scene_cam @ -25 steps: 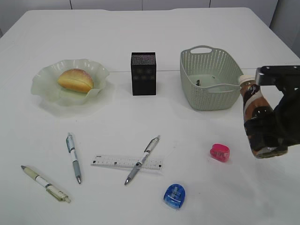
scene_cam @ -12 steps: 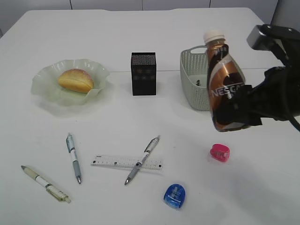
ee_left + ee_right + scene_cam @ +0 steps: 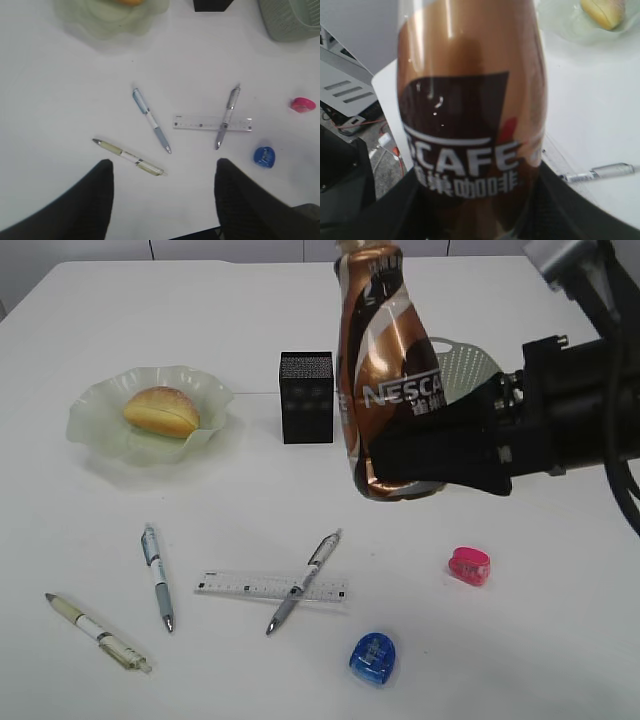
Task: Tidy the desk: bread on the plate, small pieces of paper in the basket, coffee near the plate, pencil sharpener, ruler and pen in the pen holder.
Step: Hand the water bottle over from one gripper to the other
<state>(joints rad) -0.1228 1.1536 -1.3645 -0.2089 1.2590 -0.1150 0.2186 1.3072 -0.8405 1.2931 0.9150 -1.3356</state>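
My right gripper (image 3: 425,458) is shut on the brown coffee (image 3: 385,370) bottle's lower body and holds it upright in the air, in front of the basket (image 3: 465,362). The label fills the right wrist view, coffee (image 3: 470,100). The bread (image 3: 161,410) lies on the green plate (image 3: 100,430). The black pen holder (image 3: 306,397) stands mid-desk. The ruler (image 3: 240,586) lies under one pen (image 3: 303,581); two more pens (image 3: 157,577) (image 3: 97,631) lie to the left. A pink pencil sharpener (image 3: 469,566) and a blue one (image 3: 373,658) sit front right. My left gripper (image 3: 164,164) hangs open above the pens (image 3: 129,156).
The bottle and right arm hide most of the basket in the exterior view. The white desk (image 3: 560,640) has bare surface front right and between plate and pen holder. No paper pieces show on the desk.
My right gripper has carried the coffee up and to the left, from beside the basket's right end to in front of the basket, close to the camera.
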